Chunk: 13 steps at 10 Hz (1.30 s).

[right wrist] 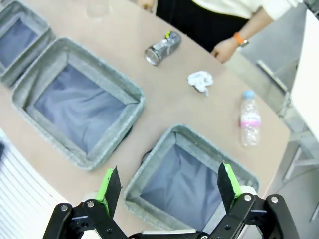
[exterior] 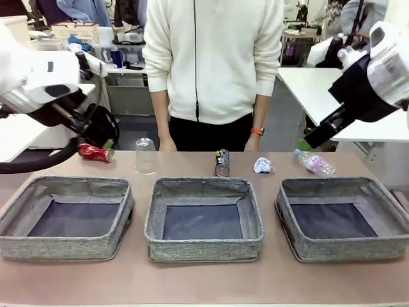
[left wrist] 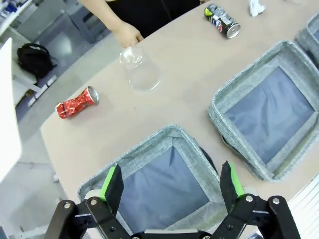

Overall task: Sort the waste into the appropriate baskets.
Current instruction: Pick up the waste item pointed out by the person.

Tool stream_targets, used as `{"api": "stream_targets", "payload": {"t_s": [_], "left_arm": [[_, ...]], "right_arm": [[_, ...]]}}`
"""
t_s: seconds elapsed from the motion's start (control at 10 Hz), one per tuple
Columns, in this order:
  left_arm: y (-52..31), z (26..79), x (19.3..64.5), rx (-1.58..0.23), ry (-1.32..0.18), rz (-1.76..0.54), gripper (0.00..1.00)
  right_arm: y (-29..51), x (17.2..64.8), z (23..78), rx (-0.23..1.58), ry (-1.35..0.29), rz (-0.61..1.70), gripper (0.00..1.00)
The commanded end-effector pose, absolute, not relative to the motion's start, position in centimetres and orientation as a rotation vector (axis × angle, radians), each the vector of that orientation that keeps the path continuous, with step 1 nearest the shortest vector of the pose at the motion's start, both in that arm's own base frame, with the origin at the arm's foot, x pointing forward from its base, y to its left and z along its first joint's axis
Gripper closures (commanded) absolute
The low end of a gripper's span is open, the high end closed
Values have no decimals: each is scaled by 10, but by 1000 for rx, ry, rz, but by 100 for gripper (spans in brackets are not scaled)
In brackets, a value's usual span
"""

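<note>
Three grey woven baskets sit in a row on the counter (exterior: 204,284): the left basket (exterior: 64,248), the middle basket (exterior: 203,251) and the right basket (exterior: 345,251). All three show bare dark bottoms.

Five pieces of waste lie in a line on the far side of the baskets, none of them in a basket:
- One red crushed can (exterior: 96,153) lies on its side at 12 o'clock from the left basket.
- One clear plastic cup (exterior: 146,157) stands mouth down at about 11 o'clock from the middle basket.
- One dark printed can (exterior: 222,163) lies on its side at 12 o'clock from the middle basket, close to its far wall.
- One white crumpled paper ball (exterior: 262,165) rests at 1 o'clock from the middle basket.
- One clear bottle (exterior: 314,163) with a pink label and blue cap lies on its side at 12 o'clock from the right basket.

One person (exterior: 214,64) in a white top stands at the far edge, with a hand (right wrist: 224,50) wearing an orange wristband by the counter's rim.

There are two arms. The left gripper (left wrist: 169,177) hangs above the left basket with its jaws spread wide and nothing between the green pads. The right gripper (right wrist: 169,177) hangs above the right basket, likewise wide and holding nothing. Neither touches any waste.
</note>
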<state>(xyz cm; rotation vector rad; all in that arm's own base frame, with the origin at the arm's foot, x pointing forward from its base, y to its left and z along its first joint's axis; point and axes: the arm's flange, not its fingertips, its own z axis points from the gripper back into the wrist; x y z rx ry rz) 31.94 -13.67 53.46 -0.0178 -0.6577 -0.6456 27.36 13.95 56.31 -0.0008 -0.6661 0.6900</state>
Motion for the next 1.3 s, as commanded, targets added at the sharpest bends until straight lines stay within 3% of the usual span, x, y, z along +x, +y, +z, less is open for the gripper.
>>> {"api": "stream_targets", "payload": {"t_s": [0.0, 0.1, 0.3, 0.4, 0.5, 0.7, 0.8, 0.9, 1.1, 1.2], "left_arm": [[-149, 509, 340, -28, -644, -654, 0], [-137, 535, 319, -18, -658, -646, 0], [-104, 522, 317, -427, -445, -693, 0], [-77, 520, 319, -660, -429, -677, 0], [-47, 515, 324, -941, -411, -664, 0], [17, 499, 331, -1240, -472, -590, 0], [49, 483, 326, -1434, -570, -532, 0], [65, 465, 321, -1522, -628, -455, 0], [69, 455, 313, -1559, -734, -311, 0], [81, 475, 308, -1449, -680, -506, 0]], "right_arm": [[151, 306, 533, 3, -636, 695, 0], [139, 274, 563, -1, -666, 690, 0], [98, 266, 550, 441, -632, 534, 0], [80, 265, 548, 754, -604, 465, 0], [68, 269, 545, 936, -550, 357, 0], [33, 266, 533, 1195, -484, 379, 0], [0, 258, 521, 1368, -523, 367, 0], [-23, 256, 510, 1442, -567, 273, 0], [-38, 259, 501, 1388, -579, 172, 0], [-37, 286, 553, 1360, -591, 319, 0]]}}
